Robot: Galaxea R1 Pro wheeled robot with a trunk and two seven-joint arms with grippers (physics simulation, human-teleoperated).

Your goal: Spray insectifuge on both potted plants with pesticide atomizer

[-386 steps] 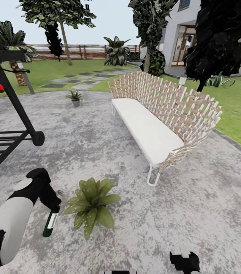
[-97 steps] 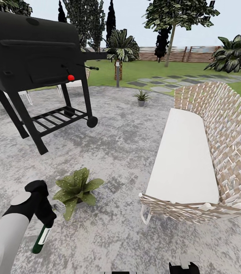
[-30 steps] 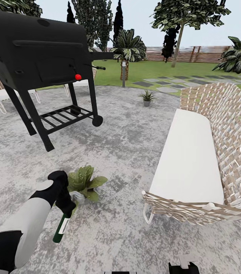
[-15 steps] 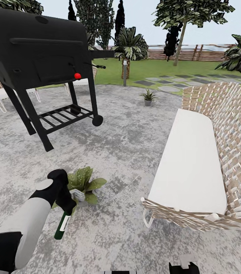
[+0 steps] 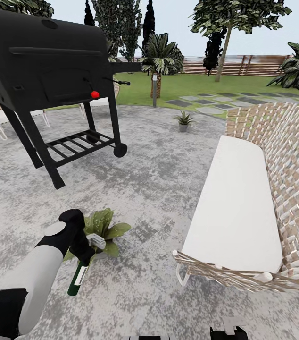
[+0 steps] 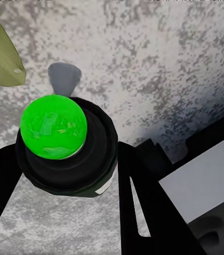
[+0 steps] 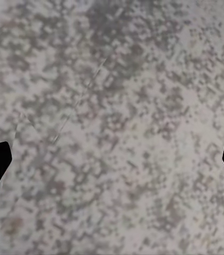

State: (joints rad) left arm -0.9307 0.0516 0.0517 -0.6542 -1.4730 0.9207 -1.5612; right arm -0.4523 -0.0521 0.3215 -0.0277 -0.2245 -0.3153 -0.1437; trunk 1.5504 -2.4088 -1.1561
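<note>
So the left end effector (image 5: 81,257) is clamped around the slim dark bottle with a white label, the pesticide atomizer (image 5: 77,279), which hangs bottom-down over the mottled grey paved patio (image 5: 145,189). In the left wrist view the atomizer (image 6: 64,146) sits between the two black fingers (image 6: 144,212), and the end facing that camera looks bright green. Just beside the end effector is the broad-leaved green potted plant (image 5: 103,229), with a leaf edge (image 6: 0,53) poking into the wrist shot. The smaller spiky potted plant in a grey pot (image 5: 183,121) sits well apart, at the far edge of the patio near the lawn. There's a big black grill with a red knob (image 5: 45,71) beyond the arm, and a wicker sofa with a white cushion (image 5: 244,198) off to the right. The right end effector (image 7: 112,159) is spread wide over bare paving, holding nothing.
</note>
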